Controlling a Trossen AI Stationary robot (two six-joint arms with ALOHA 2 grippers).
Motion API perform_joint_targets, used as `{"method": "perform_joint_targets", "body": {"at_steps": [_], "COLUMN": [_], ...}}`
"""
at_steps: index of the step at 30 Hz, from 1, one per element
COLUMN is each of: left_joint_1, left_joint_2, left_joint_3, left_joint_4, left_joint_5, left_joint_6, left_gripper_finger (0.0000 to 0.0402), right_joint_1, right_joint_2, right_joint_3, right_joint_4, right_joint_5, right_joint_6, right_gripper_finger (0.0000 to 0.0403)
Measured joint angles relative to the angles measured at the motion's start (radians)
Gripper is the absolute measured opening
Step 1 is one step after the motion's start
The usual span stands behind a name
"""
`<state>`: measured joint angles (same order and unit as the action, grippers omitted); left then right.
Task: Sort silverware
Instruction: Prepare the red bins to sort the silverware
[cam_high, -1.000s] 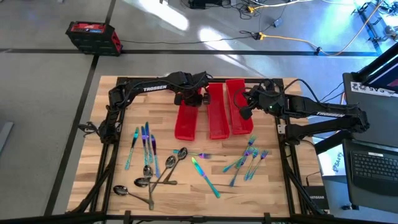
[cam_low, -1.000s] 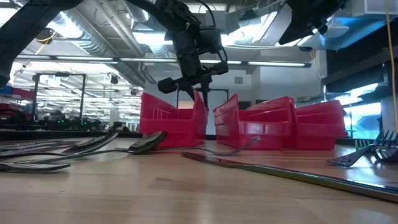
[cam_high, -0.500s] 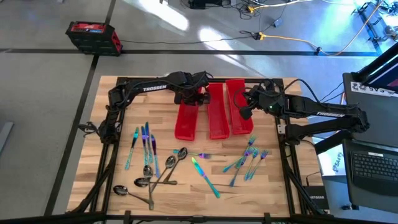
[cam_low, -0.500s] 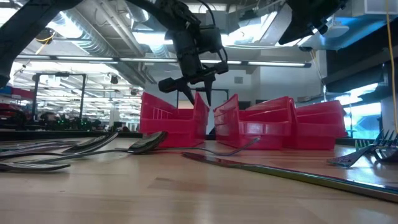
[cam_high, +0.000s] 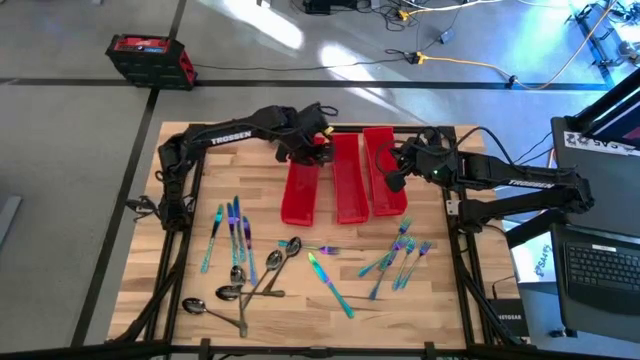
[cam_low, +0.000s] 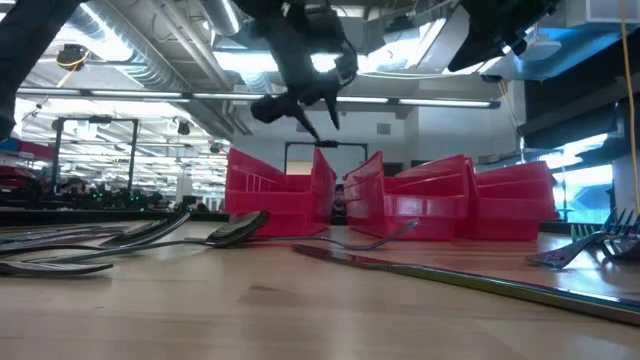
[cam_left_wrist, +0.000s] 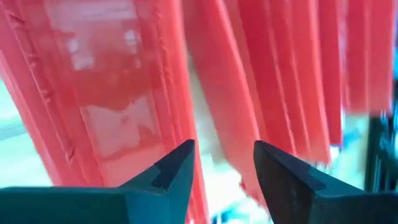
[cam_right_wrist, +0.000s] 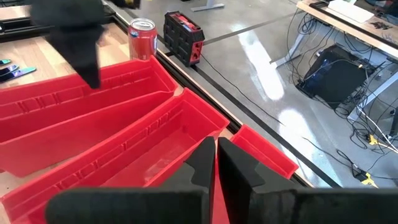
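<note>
The silverware lies loose on the wooden table: teal-blue knives (cam_high: 232, 230) at the left, dark spoons (cam_high: 250, 285) at the near left, forks (cam_high: 400, 258) at the right and one knife (cam_high: 330, 285) in the middle. Three long red bins (cam_high: 348, 185) stand side by side at the far middle. My left gripper (cam_high: 312, 150) hangs open above the far end of the left bin (cam_high: 300, 195), well above its rim in the low view (cam_low: 320, 115), with nothing between its fingers (cam_left_wrist: 224, 158). My right gripper (cam_high: 395, 178) waits shut (cam_right_wrist: 216, 146) over the right bin (cam_high: 385, 180).
A red soda can (cam_right_wrist: 143, 38) stands by the far end of the bins. A black and red box (cam_high: 150, 58) sits on the floor beyond the table. A laptop (cam_high: 600, 265) is off the right edge. Bare wood shows between the bins and the silverware.
My left gripper has risen from just above the left bin's rim to well clear of it, drifting a little toward the table's far left and rolling at the wrist. My right arm has kept still.
</note>
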<state>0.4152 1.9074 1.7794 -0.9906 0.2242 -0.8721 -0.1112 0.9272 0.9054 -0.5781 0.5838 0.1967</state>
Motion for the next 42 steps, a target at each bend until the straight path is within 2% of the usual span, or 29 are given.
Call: {"method": "perform_joint_targets", "body": {"at_steps": [2,9,12,19,26,30,42], "left_joint_1": [-0.001,-0.001,-0.004,-0.017,-0.038,-0.054,-0.101], "left_joint_2": [-0.023,-0.071,-0.071,-0.071,-0.071,-0.071,-0.071], "left_joint_3": [0.0,0.0,0.0,0.0,0.0,0.0,0.0], "left_joint_4": [-0.036,-0.212,-0.217,-0.178,-0.219,-0.243,-0.247], "left_joint_5": [0.007,-0.051,-0.064,-0.071,-0.066,-0.067,-0.084], "left_joint_6": [0.126,0.229,0.267,0.254,0.386,0.509,0.408], "left_gripper_finger": [0.0153,0.0153,0.0153,0.0153,0.0153,0.0153,0.0153], "right_joint_1": [0.0,0.0,0.0,0.0,0.0,0.0,0.0], "right_joint_2": [0.0,0.0,0.0,0.0,0.0,0.0,0.0], "right_joint_3": [0.0,0.0,0.0,0.0,0.0,0.0,0.0], "right_joint_4": [0.001,0.001,0.0,0.0,0.0,0.0,0.0], "right_joint_5": [0.0,0.0,0.0,0.0,0.0,0.0,0.0], "right_joint_6": [0.0,0.0,0.0,0.0,0.0,0.0,0.0], "right_gripper_finger": [0.0003,0.0003,0.0003,0.0003,0.0003,0.0003,0.0003]}}
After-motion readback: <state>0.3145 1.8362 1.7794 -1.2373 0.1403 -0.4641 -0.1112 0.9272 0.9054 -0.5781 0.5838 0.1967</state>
